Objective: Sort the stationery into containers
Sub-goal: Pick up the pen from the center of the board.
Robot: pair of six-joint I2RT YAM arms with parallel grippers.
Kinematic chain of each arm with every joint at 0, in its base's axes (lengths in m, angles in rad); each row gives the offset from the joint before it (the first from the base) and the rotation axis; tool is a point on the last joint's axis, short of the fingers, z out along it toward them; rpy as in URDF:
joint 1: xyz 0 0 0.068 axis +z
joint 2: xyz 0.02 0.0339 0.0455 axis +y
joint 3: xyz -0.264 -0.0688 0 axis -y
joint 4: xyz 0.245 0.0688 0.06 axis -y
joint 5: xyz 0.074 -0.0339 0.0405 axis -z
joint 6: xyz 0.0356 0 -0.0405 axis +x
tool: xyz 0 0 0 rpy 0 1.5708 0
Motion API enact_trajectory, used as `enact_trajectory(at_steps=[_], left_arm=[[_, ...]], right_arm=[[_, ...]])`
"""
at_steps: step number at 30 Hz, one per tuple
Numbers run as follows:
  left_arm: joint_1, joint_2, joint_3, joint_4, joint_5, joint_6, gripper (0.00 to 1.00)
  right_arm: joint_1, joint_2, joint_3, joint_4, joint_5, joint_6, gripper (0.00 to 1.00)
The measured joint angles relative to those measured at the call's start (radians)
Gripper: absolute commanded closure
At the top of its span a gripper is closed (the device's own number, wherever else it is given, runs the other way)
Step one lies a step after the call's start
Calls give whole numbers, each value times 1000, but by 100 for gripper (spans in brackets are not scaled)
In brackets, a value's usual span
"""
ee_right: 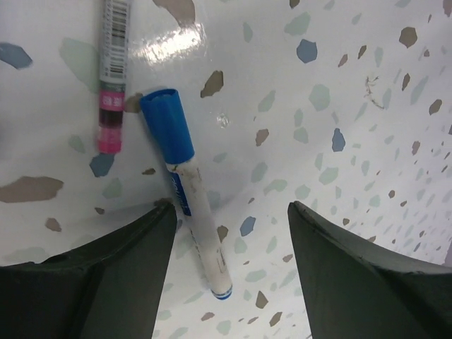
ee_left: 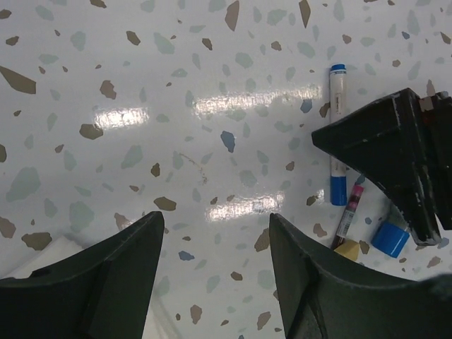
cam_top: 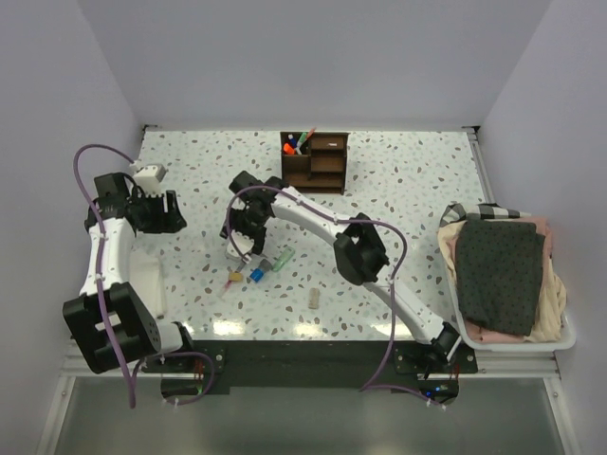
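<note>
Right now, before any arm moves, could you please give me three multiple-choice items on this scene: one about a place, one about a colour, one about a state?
1. Where on the table does the wooden organizer stand?
A. Near the far edge, about the middle
B. At the near edge, between the arm bases
C. In the near left corner

2. What colour is the cap of the white marker below the right pincer?
A. Red
B. Blue
C. Yellow

3. In what state is the right pincer?
A. Shut on the marker
B. Shut on nothing
C. Open, above the marker, which lies on the table

Answers:
1 A, as the top view shows the organizer close to the back wall.
2 B, as the right wrist view shows a blue cap.
3 C, as the fingers stand apart and the marker lies flat.
</note>
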Motion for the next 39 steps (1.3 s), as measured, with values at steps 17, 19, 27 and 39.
enact_trajectory(at_steps=[17,19,27,39], left_arm=[[0,-117,2,-92,89,5,37],[0,-117,3,-98,102,5,37],[0,-145,38,-111,124,6,37],[0,-194,37,-111,129,-2,36]], right_arm=[[35,76,145,-161,196,-72,67],[37,75,138,-168,223,-72,74],[52,51,89,-153,320,-85,87],[57,66,121,-169,336,-86,77]])
